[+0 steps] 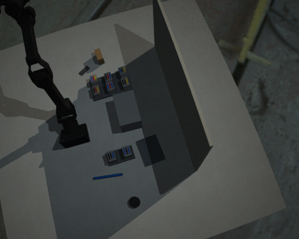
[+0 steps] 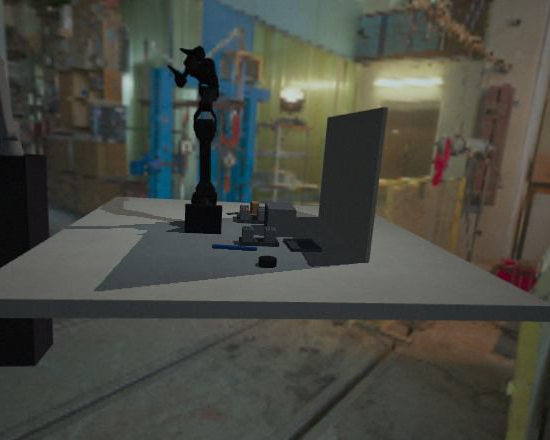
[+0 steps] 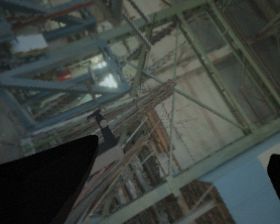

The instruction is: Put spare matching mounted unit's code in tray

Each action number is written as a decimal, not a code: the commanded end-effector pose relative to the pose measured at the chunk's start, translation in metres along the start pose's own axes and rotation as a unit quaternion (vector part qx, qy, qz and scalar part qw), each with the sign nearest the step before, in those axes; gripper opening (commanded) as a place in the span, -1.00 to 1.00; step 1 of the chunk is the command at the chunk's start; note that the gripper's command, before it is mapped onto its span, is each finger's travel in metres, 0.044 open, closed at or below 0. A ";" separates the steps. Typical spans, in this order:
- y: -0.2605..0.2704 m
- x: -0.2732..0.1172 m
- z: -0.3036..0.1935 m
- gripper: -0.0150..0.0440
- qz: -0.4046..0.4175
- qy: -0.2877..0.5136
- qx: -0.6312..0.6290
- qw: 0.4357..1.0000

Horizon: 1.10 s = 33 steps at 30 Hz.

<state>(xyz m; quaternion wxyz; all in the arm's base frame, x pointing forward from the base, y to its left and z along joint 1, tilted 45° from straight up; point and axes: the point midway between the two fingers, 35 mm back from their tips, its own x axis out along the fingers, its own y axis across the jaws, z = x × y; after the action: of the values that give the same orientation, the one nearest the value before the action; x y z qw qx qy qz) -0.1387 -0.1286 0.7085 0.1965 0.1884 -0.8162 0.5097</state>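
My gripper [image 2: 176, 57] [image 3: 179, 152] is open and empty, raised high above the table; the top view cuts its tips off at the top left. A dark rack [image 1: 103, 96] [image 2: 252, 220] holds several small units with coloured stripes, such as a red-and-yellow one [image 1: 96, 89] and a red-and-blue one [image 1: 110, 86]. A smaller rack [image 1: 120, 161] [image 2: 258, 244] holds two units with blue stripes, one left [image 1: 110, 155] and one right [image 1: 126, 151]. A flat dark square, seemingly the tray [image 1: 156, 149] [image 2: 303, 245], lies bare beside it. I cannot tell which unit is mounted; no code is readable.
A tall panel [image 1: 178, 89] [image 2: 352, 185] stands on the right. A grey box [image 1: 127, 109] [image 2: 281, 212] stands between the racks. An orange block [image 1: 98, 54] is behind the larger rack. A blue rod [image 1: 107, 176] [image 2: 234, 247] and a black disc [image 1: 134, 202] [image 2: 267, 261] lie nearer the front.
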 end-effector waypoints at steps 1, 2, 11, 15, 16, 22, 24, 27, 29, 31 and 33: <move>0.012 -0.001 -0.053 1.00 -0.001 0.064 0.038 0.997; 0.015 -0.003 -0.068 1.00 -0.001 0.083 0.049 0.995; 0.049 -0.047 -0.199 1.00 -0.013 0.257 0.137 0.957; 0.063 -0.082 -0.251 1.00 -0.025 0.334 0.170 0.927; 0.066 -0.092 -0.262 1.00 -0.028 0.353 0.177 0.918; 0.083 -0.161 -0.322 1.00 -0.049 0.467 0.214 0.857; 0.088 -0.191 -0.340 1.00 -0.059 0.506 0.225 0.831; 0.095 -0.237 -0.360 1.00 -0.077 0.562 0.242 0.787; 0.099 -0.270 -0.371 1.00 -0.090 0.598 0.252 0.756; 0.102 -0.306 -0.378 1.00 -0.108 0.633 0.261 0.721; 0.104 -0.342 -0.381 1.00 -0.127 0.667 0.270 0.683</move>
<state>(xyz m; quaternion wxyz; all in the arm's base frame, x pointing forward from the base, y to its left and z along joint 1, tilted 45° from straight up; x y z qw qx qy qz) 0.1082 0.2827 0.6336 0.6545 -0.0445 -0.3238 0.6817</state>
